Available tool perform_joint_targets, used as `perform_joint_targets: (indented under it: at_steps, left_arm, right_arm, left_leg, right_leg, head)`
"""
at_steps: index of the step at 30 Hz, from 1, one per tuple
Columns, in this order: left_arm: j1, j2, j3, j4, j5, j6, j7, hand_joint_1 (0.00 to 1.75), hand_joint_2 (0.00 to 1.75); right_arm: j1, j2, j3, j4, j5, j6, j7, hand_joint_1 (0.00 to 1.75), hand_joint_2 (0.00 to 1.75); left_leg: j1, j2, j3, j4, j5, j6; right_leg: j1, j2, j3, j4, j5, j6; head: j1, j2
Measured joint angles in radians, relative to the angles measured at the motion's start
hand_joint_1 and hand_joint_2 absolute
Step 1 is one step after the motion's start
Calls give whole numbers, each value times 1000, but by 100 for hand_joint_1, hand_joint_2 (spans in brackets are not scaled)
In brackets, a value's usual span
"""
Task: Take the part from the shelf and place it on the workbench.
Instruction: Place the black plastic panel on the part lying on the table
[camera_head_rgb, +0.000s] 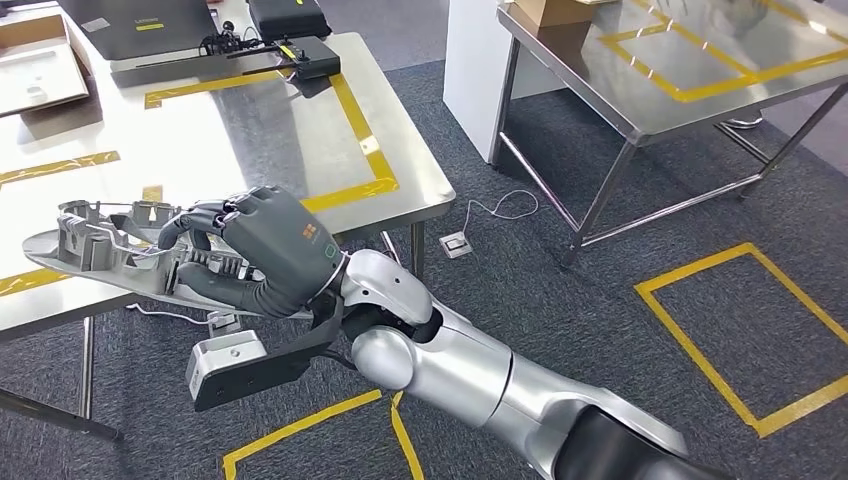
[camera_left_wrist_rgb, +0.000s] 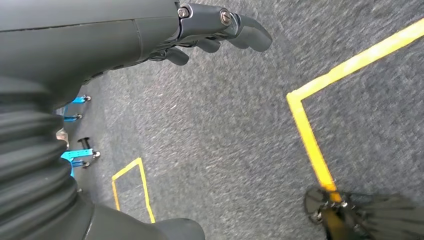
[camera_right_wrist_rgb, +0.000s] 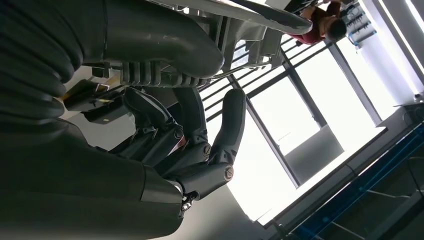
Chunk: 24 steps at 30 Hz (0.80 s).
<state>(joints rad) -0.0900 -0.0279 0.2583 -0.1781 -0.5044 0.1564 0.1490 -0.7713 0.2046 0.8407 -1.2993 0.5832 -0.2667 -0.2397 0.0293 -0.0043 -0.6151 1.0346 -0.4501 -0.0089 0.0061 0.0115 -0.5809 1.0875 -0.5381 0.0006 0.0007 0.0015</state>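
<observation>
Part (camera_head_rgb: 110, 245): a long grey moulded plastic panel with ribs and upright clips, held by the right hand (camera_head_rgb: 262, 248). The fingers (camera_head_rgb: 190, 222) are clamped over its upper ribbed face, with the thumb on the near side of the ribs. The panel extends outward past the fingertips and overlaps the near edge of the steel desk (camera_head_rgb: 260, 140); contact with the desk cannot be confirmed. Beyond the fingers, the desk surface carries yellow tape outlines (camera_head_rgb: 362, 140) and black equipment (camera_head_rgb: 290, 40) at its far end. A second steel desk (camera_head_rgb: 680, 70) stands well apart, also taped. The floor is dark grey carpet (camera_head_rgb: 560, 290) with yellow tape rectangles. The left hand (camera_left_wrist_rgb: 215, 35) hangs above the carpet, fingers loosely curled, holding nothing.
</observation>
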Motion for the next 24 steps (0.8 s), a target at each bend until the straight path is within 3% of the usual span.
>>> perform_joint_targets:
  at_steps: [3,4,5,7,9,11,13,15,18,19,20,21,23,24]
  left_arm:
    - [-3,-1,0,-1,-2,1,2,0,175]
    - [-3,-1,0,-1,-3,1,3,0,175]
    - [-2,-2,0,-1,-3,1,5,0,175]
    - [-2,-3,0,-1,-5,1,7,0,175]
    - [-4,-7,0,-2,-8,1,7,0,175]
    - [-7,-9,0,-2,-9,-1,7,0,175]
    - [-10,-9,0,-2,-9,-3,7,0,175]
    - [-12,-9,0,-3,-9,-4,7,0,175]
    - [-13,-8,0,-3,-10,-4,9,0,175]
    - [-12,-7,0,-2,-11,-4,10,0,175]
    - [-12,-6,0,-2,-12,-4,12,0,175]
    - [-11,-5,0,-2,-12,-4,14,0,175]
    - [-12,-4,0,-1,-14,-4,16,0,175]
    - [-13,-4,0,-1,-15,-4,17,0,175]
  right_arm:
    - [3,-3,-1,2,0,0,0,175,175]
    - [4,-4,-1,4,0,0,0,175,175]
    - [5,-6,-1,5,0,0,0,175,175]
    - [6,-8,-1,5,0,0,0,175,175]
    - [5,-9,-2,5,-1,0,-1,175,175]
    - [4,-9,-3,6,-1,0,-1,175,175]
    - [5,-10,-4,6,0,0,0,175,175]
    - [6,-10,-6,6,0,0,0,175,175]
    - [8,-10,-7,7,3,0,-1,175,175]
    - [10,-10,-7,8,4,0,-1,175,175]
    - [12,-10,-7,10,4,0,0,175,175]
    - [14,-10,-7,11,5,1,0,175,175]
    - [15,-10,-7,13,6,2,0,175,175]
    - [15,-10,-8,14,6,2,0,175,175]
  left_leg:
    - [-1,0,12,0,-13,8]
    - [-1,0,18,0,-18,7]
    - [-1,0,25,0,-24,6]
    - [-3,-2,43,-1,-36,3]
    - [-5,-3,56,-2,-47,-4]
    - [-5,-2,60,-6,-53,-16]
    - [-4,0,66,-11,-57,-27]
    - [-5,2,52,28,-79,-34]
    - [-4,1,-53,209,-143,-40]
    - [-4,1,-85,251,-147,-42]
    - [-4,1,-101,259,-130,-44]
    - [-3,2,-96,227,-93,-46]
    - [-2,3,-49,98,-9,-49]
    - [-2,3,-25,44,12,-45]
  right_leg:
    - [-6,-4,-120,195,-59,12]
    - [-6,-4,-151,231,-56,12]
    - [-6,-5,-163,228,-33,10]
    - [-3,-5,-129,112,57,-4]
    - [6,-6,-78,-14,113,-22]
    - [13,-6,-61,-55,111,-32]
    - [10,-4,-52,-68,109,-35]
    - [3,-3,-34,-82,108,-43]
    - [3,-5,-16,-85,95,-53]
    - [4,-4,-11,-84,89,-54]
    - [4,-3,-4,-83,82,-52]
    - [3,-2,4,-80,74,-50]
    - [3,-1,20,-73,56,-41]
    - [4,1,24,-68,47,-36]
  head:
    - [4,0]
    - [4,0]
    - [4,0]
    - [5,0]
    - [5,0]
    - [4,0]
    - [5,0]
    - [2,0]
    - [-2,0]
    - [-2,0]
    - [-2,0]
    - [-2,0]
    - [-3,0]
    - [-4,0]
